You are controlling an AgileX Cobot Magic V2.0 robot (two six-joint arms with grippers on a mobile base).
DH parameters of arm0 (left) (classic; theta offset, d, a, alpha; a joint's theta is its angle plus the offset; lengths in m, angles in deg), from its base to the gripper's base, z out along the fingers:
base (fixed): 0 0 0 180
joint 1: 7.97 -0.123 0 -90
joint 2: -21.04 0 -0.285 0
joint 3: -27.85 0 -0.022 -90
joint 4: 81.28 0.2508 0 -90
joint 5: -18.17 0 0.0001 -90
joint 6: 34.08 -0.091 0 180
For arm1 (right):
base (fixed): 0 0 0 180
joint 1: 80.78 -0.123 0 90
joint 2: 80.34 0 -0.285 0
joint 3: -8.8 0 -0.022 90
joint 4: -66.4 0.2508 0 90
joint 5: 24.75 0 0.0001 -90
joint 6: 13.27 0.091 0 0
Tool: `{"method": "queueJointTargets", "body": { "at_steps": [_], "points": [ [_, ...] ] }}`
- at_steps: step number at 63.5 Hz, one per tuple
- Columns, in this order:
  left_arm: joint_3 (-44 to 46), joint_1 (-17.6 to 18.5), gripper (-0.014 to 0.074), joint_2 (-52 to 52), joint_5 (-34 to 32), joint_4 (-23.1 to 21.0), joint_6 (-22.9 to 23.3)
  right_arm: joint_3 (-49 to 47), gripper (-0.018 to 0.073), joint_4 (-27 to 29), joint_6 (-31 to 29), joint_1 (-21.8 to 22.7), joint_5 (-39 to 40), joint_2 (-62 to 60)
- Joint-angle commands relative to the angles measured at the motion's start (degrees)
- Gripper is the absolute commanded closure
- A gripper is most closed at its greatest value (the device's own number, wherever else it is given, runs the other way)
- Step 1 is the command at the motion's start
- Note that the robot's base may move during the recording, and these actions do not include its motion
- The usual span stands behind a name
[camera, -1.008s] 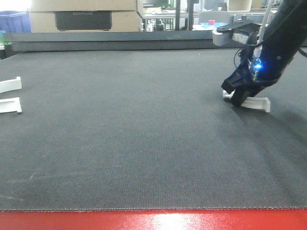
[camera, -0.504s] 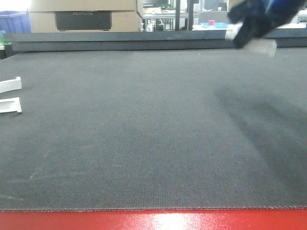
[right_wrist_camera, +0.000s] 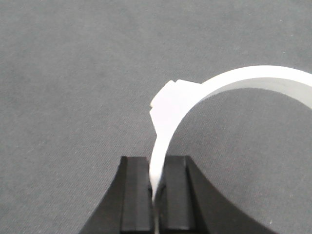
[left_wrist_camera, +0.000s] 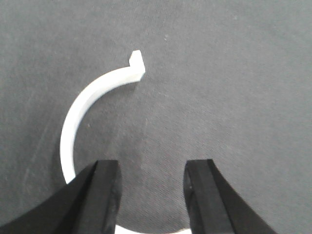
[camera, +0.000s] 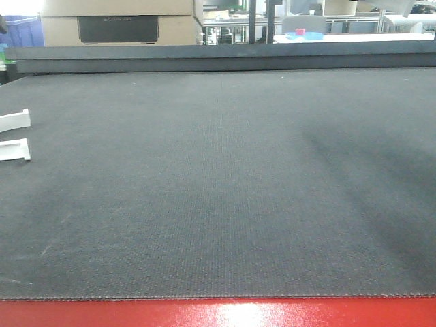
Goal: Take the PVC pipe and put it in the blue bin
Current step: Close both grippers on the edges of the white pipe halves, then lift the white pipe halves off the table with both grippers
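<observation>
At the far left of the front view, two white flanged tabs [camera: 15,150] poke in from the edge of the dark mat [camera: 225,191], and a blue crate [camera: 15,33] sits far back behind them; whether that is the target bin cannot be told. The left gripper [left_wrist_camera: 152,195] hangs over the mat with its jaws apart and empty. A second half-ring [left_wrist_camera: 73,126] lies flat beneath it, its arc passing under the left finger [left_wrist_camera: 103,195], and it is probably the piece that owns those tabs. Further right, the right gripper [right_wrist_camera: 156,190] is out of the front view, but its wrist camera shows it closed tight on the PVC pipe [right_wrist_camera: 234,80]. It pinches the thin wall just below one flanged end, with the rest of the arc curving up and away, clear of the mat. The piece looks light, stiff and smooth, so weight should be no trouble. The likelier risk is that it swivels or slips between the pads, since the hold is narrow and sits far from the middle of the arc. A grip across the flat tab or nearer the centre of the curve would probably hold it steadier.
</observation>
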Motion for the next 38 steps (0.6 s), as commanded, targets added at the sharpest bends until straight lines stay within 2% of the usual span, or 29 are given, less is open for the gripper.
{"method": "queueJointTargets", "body": {
  "at_steps": [1, 17, 38],
  "points": [
    [1.2, -1.0, 0.0365, -0.7, 0.5, 1.0, 0.0, -0.4, 0.0727, 0.3, -0.4, 0.0, -0.3, -1.1],
    [1.4, -5.1, 0.0361, -1.9, 1.2, -0.1, 0.0, -0.4, 0.0727, 0.3, -0.4, 0.0, -0.3, -1.1],
    [1.4, -5.4, 0.0246, -4.8, 1.1, -1.0, 0.0, -0.4, 0.0727, 0.3, -0.4, 0.0, -0.1, -1.1]
  ]
}}
